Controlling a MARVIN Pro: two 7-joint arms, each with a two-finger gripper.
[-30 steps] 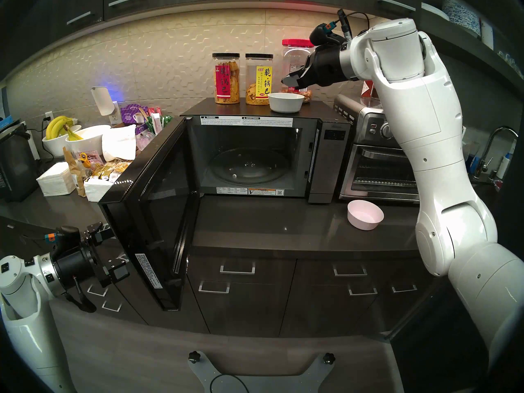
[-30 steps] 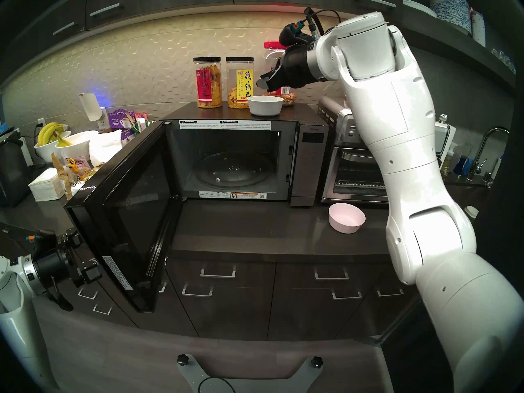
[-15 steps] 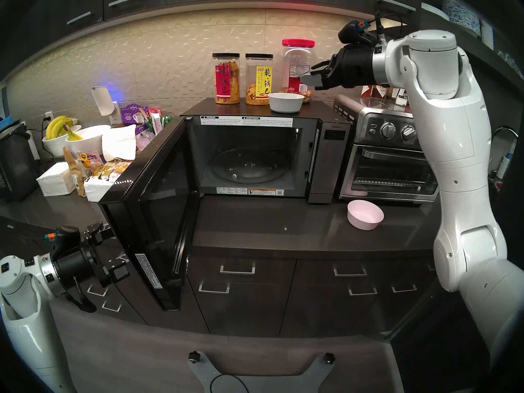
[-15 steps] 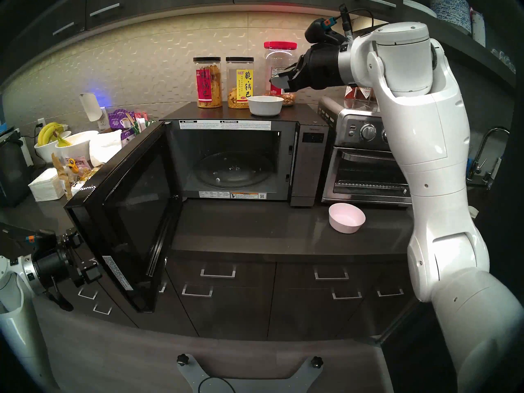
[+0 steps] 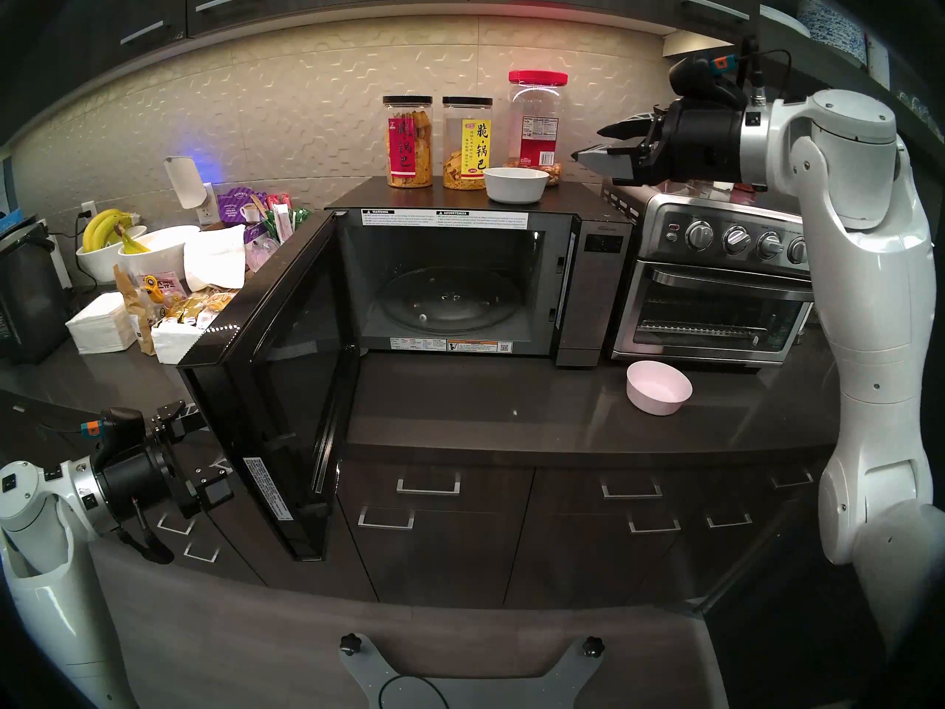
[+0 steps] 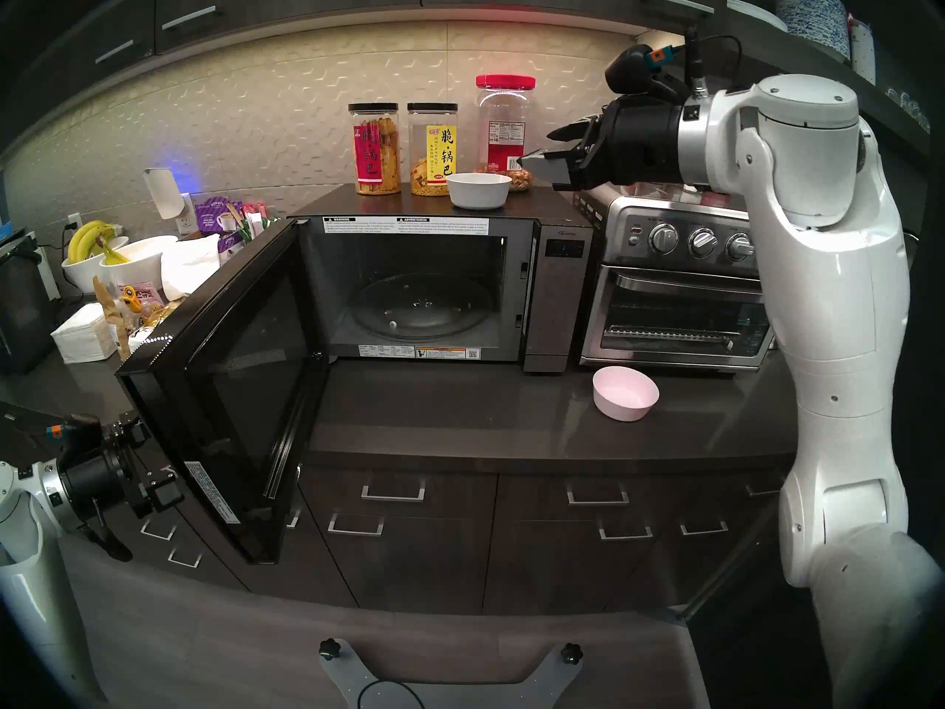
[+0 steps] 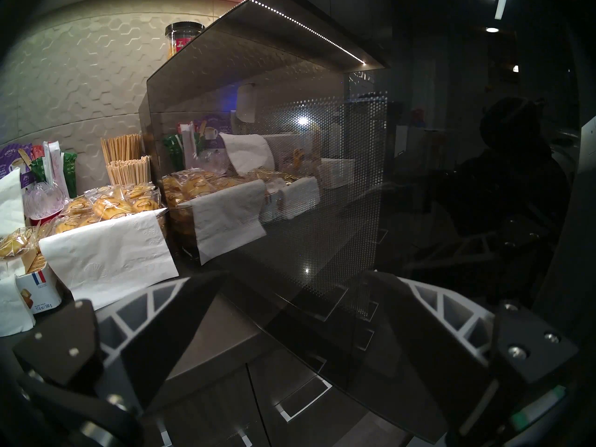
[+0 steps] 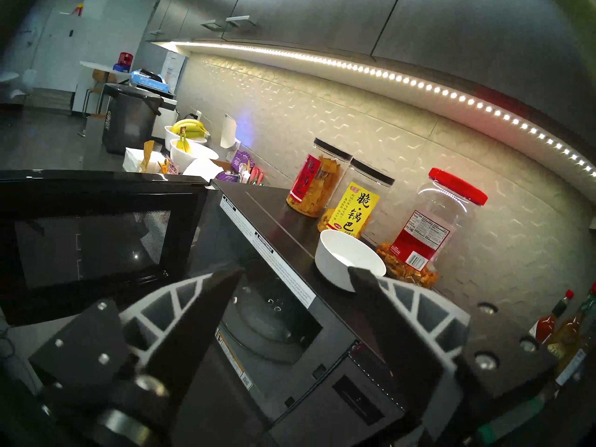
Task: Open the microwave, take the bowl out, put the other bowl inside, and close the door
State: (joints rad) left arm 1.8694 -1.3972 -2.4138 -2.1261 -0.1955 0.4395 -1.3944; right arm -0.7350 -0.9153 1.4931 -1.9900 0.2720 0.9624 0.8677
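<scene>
Right gripper (image 5: pixel 593 142): jaws apart, empty, upper right | left gripper (image 7: pixel 290 294): jaws apart, lower left, beside open door (image 5: pixel 266 385) | microwave (image 5: pixel 460 283): 1, cavity empty | white bowl (image 5: pixel 515 185): 1, on microwave top | pink bowl (image 5: pixel 658 387): 1, on counter (image 5: pixel 486 411), right of centre | jars (image 5: pixel 408 141): 3

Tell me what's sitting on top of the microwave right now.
On the microwave top: the white bowl, two black-lidded snack jars and a red-lidded jar. Whatever stands behind the jars is hidden.

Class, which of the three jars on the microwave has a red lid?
The rightmost jar, behind the white bowl; the other two jars have black lids.
</scene>
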